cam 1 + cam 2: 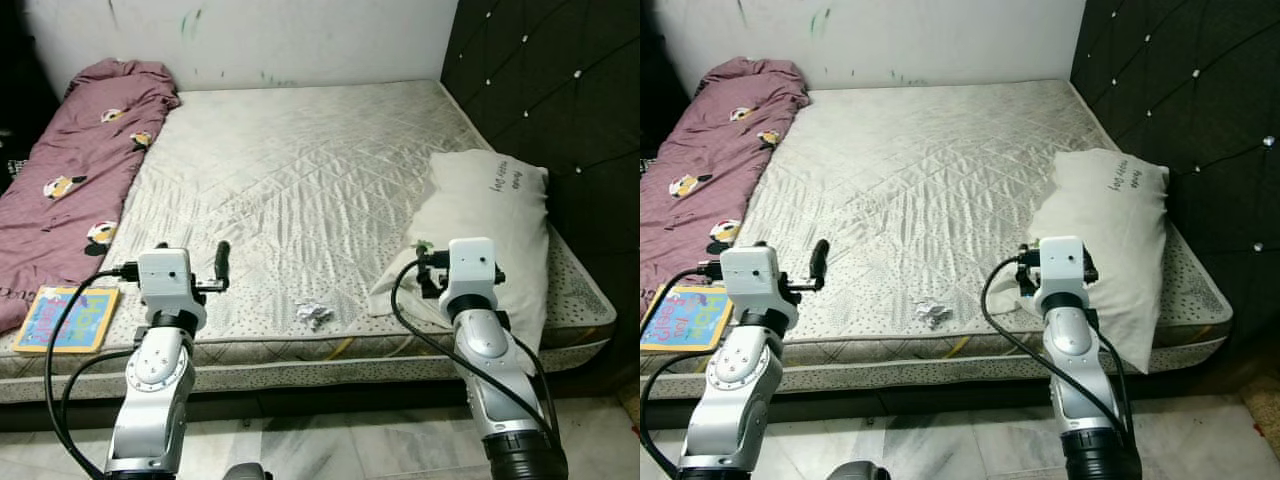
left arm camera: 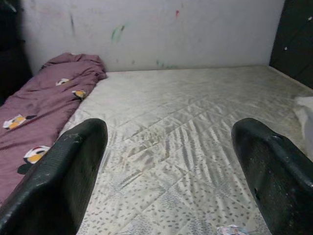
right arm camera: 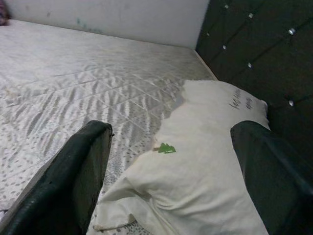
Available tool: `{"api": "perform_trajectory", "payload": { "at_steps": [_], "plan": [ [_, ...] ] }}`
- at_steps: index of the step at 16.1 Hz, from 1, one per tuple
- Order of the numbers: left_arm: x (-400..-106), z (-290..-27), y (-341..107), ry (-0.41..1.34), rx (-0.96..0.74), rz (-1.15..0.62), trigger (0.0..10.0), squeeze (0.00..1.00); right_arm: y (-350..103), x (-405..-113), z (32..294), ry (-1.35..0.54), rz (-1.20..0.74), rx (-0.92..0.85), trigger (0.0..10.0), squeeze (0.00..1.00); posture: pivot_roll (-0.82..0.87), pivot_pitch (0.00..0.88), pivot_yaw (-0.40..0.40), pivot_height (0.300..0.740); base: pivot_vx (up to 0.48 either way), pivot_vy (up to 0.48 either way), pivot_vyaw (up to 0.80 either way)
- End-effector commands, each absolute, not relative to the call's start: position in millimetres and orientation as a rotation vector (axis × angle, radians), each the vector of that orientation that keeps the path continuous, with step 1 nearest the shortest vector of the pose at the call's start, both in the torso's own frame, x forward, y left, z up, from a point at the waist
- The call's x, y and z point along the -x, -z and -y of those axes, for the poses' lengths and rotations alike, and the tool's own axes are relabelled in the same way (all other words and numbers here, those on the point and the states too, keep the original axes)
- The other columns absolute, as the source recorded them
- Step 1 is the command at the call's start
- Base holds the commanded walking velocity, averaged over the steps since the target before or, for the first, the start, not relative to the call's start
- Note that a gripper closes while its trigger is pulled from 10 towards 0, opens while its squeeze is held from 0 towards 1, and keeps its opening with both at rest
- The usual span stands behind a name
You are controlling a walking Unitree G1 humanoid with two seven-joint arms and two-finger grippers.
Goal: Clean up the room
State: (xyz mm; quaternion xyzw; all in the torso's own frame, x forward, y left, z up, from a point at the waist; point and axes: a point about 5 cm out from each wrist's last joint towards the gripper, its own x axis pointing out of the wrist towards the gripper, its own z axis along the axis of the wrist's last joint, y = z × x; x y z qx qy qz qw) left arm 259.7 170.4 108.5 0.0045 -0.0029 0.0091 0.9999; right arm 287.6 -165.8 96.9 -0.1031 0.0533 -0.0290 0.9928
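A small crumpled paper lies on the bare quilted mattress near its front edge, between my two arms. To the right, a white pillow sits askew and overhangs the mattress edge, with a tiny green scrap on it. My left gripper is open above the front edge, left of the paper, holding nothing. My right gripper is open too, hovering just before the pillow's near corner.
A maroon blanket lies bunched along the mattress's left side. A colourful book rests at the front left corner. A dark tufted headboard lines the right side. Marble floor runs beneath me.
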Motion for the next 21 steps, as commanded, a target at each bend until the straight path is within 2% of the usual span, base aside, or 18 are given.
{"api": "perform_trajectory", "payload": {
  "at_steps": [1,11,14,16,21],
  "plan": [
    [-260,-169,-115,0.014,-0.008,0.035,10.0,0.0,-101,-287,161,0.038,-0.085,0.191,10.0,0.0,0.0,0.0,0.006,0.74,0.244,0.0,0.0],
    [-263,-162,-115,0.042,0.012,0.043,10.0,0.0,-105,-294,161,-0.011,-0.065,0.15,10.0,0.0,0.01,0.0,0.001,0.74,0.327,0.0,0.0],
    [-264,-163,-115,0.021,0.014,0.043,10.0,0.0,-105,-297,161,-0.015,-0.062,0.152,10.0,0.0,0.01,0.0,-0.003,0.74,0.35,0.0,0.0],
    [-267,-164,-113,-0.023,0.007,0.032,10.0,0.0,-107,-298,161,-0.018,-0.055,0.155,10.0,0.0,0.01,0.0,-0.007,0.74,0.0,0.0,0.0],
    [-268,-165,-112,-0.019,0.039,0.015,10.0,0.0,-107,-298,160,-0.023,-0.045,0.151,10.0,0.0,0.0,0.0,-0.005,0.74,0.0,0.074,0.73]
  ]
}}
